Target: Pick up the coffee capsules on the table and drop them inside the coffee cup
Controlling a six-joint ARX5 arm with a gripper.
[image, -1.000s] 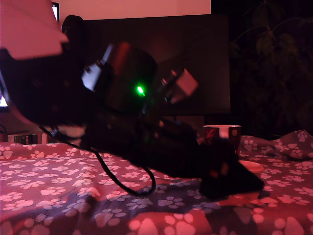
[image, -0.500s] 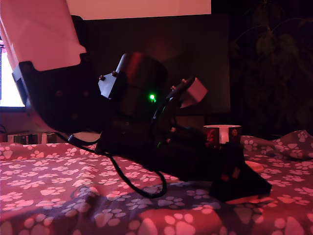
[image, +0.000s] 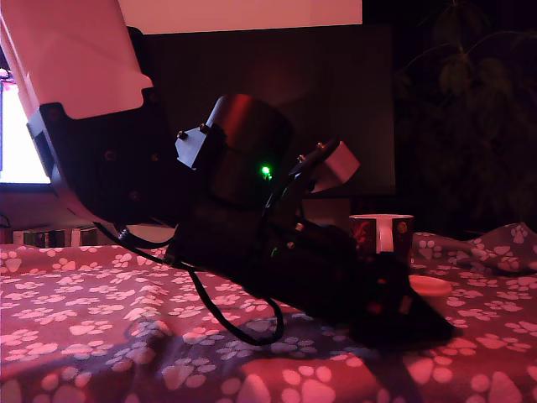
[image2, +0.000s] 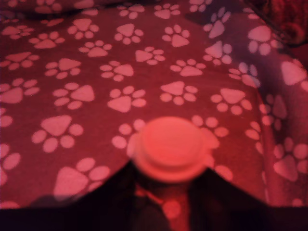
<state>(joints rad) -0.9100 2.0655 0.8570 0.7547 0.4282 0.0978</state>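
Note:
The pale capsule [image2: 168, 148] stands on the paw-print cloth [image2: 72, 72], rim up, filling the middle of the wrist view right at the mouth of the dark gripper body [image2: 163, 211]. In the exterior view only the capsule's pale rim [image: 433, 285] shows, just past the gripper [image: 419, 315], which is low on the cloth [image: 101, 311]. The fingers are lost in shadow, so whether they hold the capsule cannot be told. The dark coffee cup [image: 382, 235], with a white panel and pale rim, stands upright behind the gripper.
The arm's bulky dark body [image: 235, 193] with a green light fills the exterior view's left and middle, trailing a black cable [image: 239, 332]. The cloth bunches into folds [image: 503, 248] at the exterior view's right. A lit screen [image: 17, 134] glows at far left.
The arm has swung towards the exterior view's right and sunk a little. The gripper tip now rests lower on the cloth, against the capsule. The cup has not moved.

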